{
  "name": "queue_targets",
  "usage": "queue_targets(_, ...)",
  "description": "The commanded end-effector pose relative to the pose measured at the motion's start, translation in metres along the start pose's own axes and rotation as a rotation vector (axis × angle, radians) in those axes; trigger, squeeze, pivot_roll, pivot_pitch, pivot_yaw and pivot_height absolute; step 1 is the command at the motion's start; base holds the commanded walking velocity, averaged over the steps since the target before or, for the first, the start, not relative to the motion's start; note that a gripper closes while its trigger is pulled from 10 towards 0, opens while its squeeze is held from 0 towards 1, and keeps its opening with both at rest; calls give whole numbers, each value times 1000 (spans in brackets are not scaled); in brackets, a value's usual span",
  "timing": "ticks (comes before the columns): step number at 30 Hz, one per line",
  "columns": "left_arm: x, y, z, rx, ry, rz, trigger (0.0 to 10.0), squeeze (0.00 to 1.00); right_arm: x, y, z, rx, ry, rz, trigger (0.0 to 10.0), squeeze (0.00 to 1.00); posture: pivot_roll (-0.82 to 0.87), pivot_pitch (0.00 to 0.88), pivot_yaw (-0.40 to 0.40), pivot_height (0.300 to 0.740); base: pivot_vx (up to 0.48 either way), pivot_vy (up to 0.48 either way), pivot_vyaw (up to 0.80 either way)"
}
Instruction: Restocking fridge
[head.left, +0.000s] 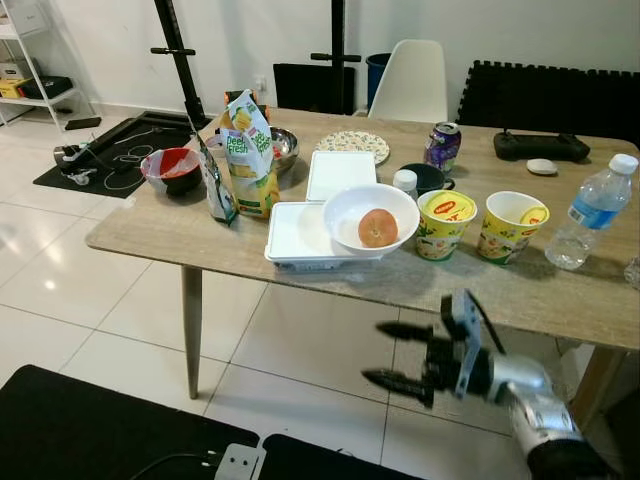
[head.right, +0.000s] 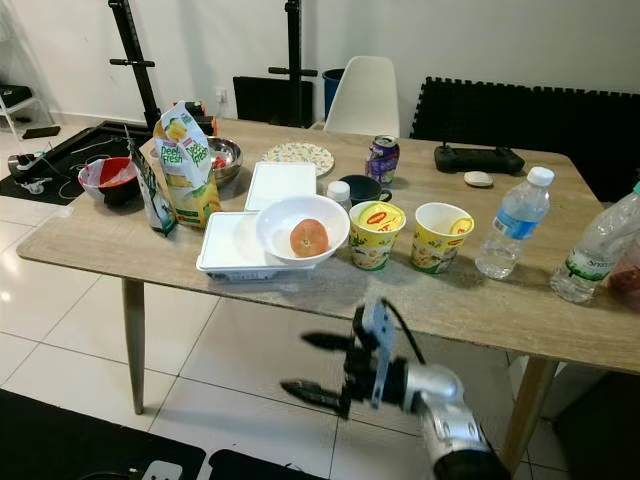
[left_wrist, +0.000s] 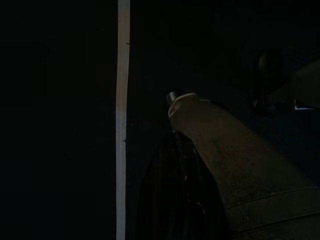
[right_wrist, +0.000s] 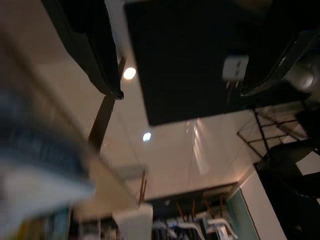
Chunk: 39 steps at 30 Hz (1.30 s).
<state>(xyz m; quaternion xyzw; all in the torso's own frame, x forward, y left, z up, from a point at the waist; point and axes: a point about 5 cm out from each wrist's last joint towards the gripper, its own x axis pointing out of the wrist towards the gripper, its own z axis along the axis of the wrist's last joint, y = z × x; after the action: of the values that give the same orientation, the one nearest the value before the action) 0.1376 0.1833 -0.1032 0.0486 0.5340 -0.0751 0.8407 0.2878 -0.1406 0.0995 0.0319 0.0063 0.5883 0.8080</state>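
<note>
Fruit (head.left: 377, 228) — round, orange-pink — sits in a white bowl (head.left: 345, 212) on a white container (head.left: 292, 236) mid-tabletop (head.left: 150, 236). Right claw (head.left: 396, 354) hangs below the front edge, fingers spread wide — empty.

A tall white, green and yellow pouch (head.right: 189, 160) standing on the wooden table (head.right: 300, 290) reads "Fresh" on its front, while the logos on the two yellow paper cups (head.right: 376, 235) are too small to read.
</note>
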Motion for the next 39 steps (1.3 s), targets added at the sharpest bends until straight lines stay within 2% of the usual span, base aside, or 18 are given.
queue_targets(1,0,2,-2,19,10,2,10000,0,1,-2,8,-21,-38,-9,10000,1000,-40,0,-2,740,0,0,0)
queue_targets(2,0,2,-2,22,11,2,10000,0,6,-9,25,-82,-64,-34,10000,1000,-41,0,-2,740,0,0,0)
queue_targets(6,0,1,-1,25,10,1,10000,0,15,-19,42,-152,-67,-73,10000,1000,-39,0,-3,740,0,0,0)
queue_targets(8,0,1,0,26,7,0,10000,0,24,-31,56,-230,-47,-147,10000,1000,-36,0,-8,740,0,0,0)
queue_targets(11,0,0,0,26,6,-1,10000,0,30,-40,67,-304,-6,-188,10000,1000,-36,0,-10,740,0,0,0)
queue_targets(12,0,0,-1,27,5,-1,10000,0,32,-44,72,-337,19,-207,10000,380,-36,0,-14,740,0,0,0)
queue_targets(13,0,0,-1,28,6,-3,10000,0,35,-50,79,-389,52,-231,10000,0,-36,0,-17,740,0,0,0)
queue_targets(14,0,0,-1,28,6,-3,10000,0,35,-50,79,-389,52,-231,10000,0,-36,0,-17,740,0,0,0)
queue_targets(16,0,-1,-1,28,7,-5,10000,0,39,-57,91,-467,98,-257,10000,0,-34,0,-22,740,0,0,0)
queue_targets(18,0,-3,-2,25,8,-9,10000,0,44,-65,103,-627,230,-253,10000,0,-33,0,-28,740,0,0,0)
queue_targets(21,0,-4,-3,24,9,-11,10000,0,45,-67,111,-676,255,-236,10000,0,-32,0,-30,740,0,0,0)
queue_targets(25,0,-4,-3,23,11,-13,10000,0,46,-67,120,-680,228,-221,10000,0,-31,0,-35,740,0,0,0)
queue_targets(26,0,-5,-5,20,14,-14,10000,0,47,-65,135,-653,156,-151,10000,0,-31,0,-38,740,0,0,0)
queue_targets(29,0,-5,-6,20,15,-14,10000,0,48,-64,139,-647,136,-123,10000,0,-31,0,-38,740,0,0,0)
queue_targets(30,0,-5,-6,19,15,-15,10000,0,48,-62,140,-631,130,-74,10000,0,-31,0,-39,740,0,0,0)
queue_targets(34,-1,-4,-7,22,17,-15,10000,0,52,-55,131,-583,184,69,10000,0,-33,0,-38,740,0,0,0)
queue_targets(38,-1,-3,-8,24,17,-15,10000,0,56,-53,124,-589,234,110,10000,0,-33,0,-38,740,0,0,0)
queue_targets(39,-2,0,-10,25,22,-12,10000,0,61,-52,115,-605,288,124,10000,0,-33,0,-35,740,0,0,0)
